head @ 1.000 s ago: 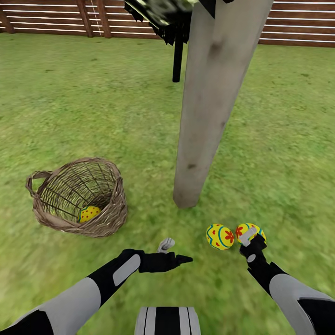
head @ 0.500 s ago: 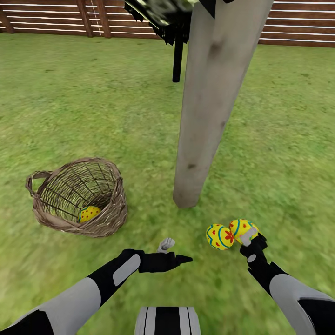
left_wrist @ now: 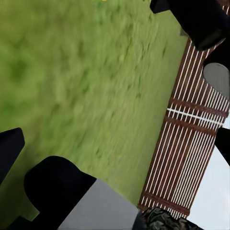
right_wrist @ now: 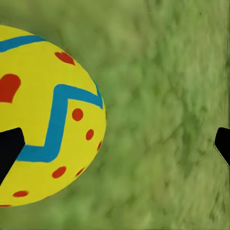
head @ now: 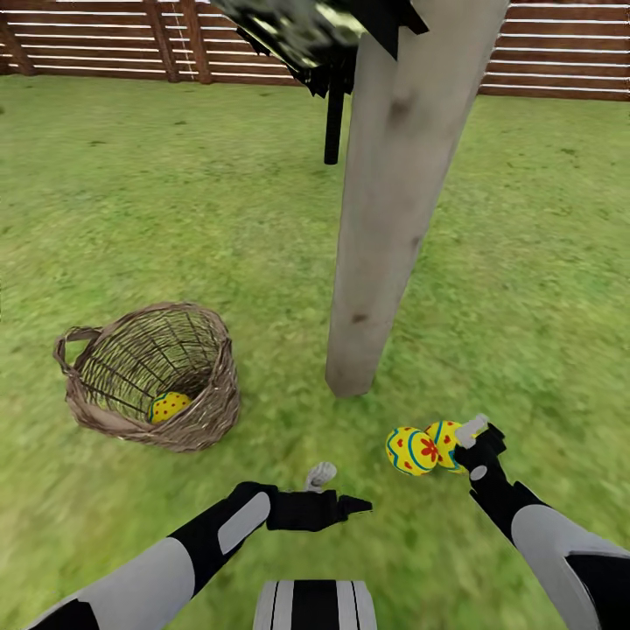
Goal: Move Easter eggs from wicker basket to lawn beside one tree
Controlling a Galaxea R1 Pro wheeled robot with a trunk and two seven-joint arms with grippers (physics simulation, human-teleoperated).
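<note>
Two Easter eggs (head: pixel 413 450) beside open right gripper (head: pixel 469 435) — third in wicker basket (head: pixel 210 402); left gripper (head: pixel 337 490) open.

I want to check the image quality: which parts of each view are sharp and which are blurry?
Head view: tree trunk, fence and wicker basket are sharp, while the lawn is a smeared, mottled green. Left wrist view: the grass is blurry, the fence slats crisp. Right wrist view: the egg has clean edges against soft grass.

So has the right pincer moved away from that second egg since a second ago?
Yes: the right pincer has slid off the egg, rightward, away from the trunk.
</note>
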